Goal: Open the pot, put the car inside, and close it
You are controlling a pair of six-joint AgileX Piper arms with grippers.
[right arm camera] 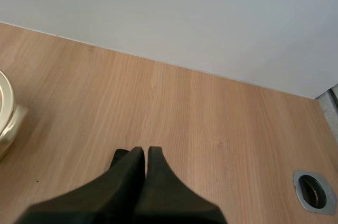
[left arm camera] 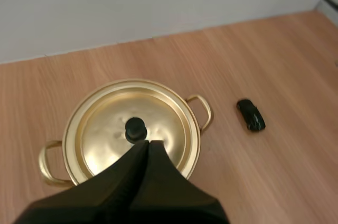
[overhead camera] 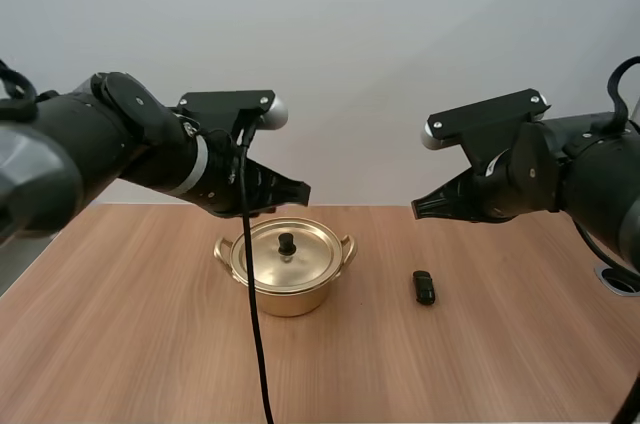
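The pot point(overhead camera: 288, 284) sits just left of centre in the high view, on the pale wood-grain counter point(overhead camera: 120, 344). Its lid point(overhead camera: 305, 256) is seated flush, so I judge that no step of the task is done yet. The pot is thin, polished, brass-coloured metal, round and shallow, with a looped handle point(left arm camera: 203, 110) at each side. The lid is a gently domed disc with a small black knob point(left arm camera: 135, 128) at its middle. The car point(overhead camera: 424, 287) lies on bare wood to the right of the pot, well apart from it. It is a small, glossy black shape, smooth and rounded.

The left gripper point(left arm camera: 148, 143) hangs above the pot with its two black fingers pressed into one wedge, holding nothing. In its wrist view the tip lines up just short of the knob, which I take as staging for the lid lift. The fingers would have to part before taking the knob.

The right gripper point(right arm camera: 146, 151) hovers right of centre in the high view, likewise closed and empty, roughly over the car. A dark bit beside its tips is probably the car. The split looks deliberate: left for the lid, right for the car. The knob is small and slick, so an off-centre pinch could slip.
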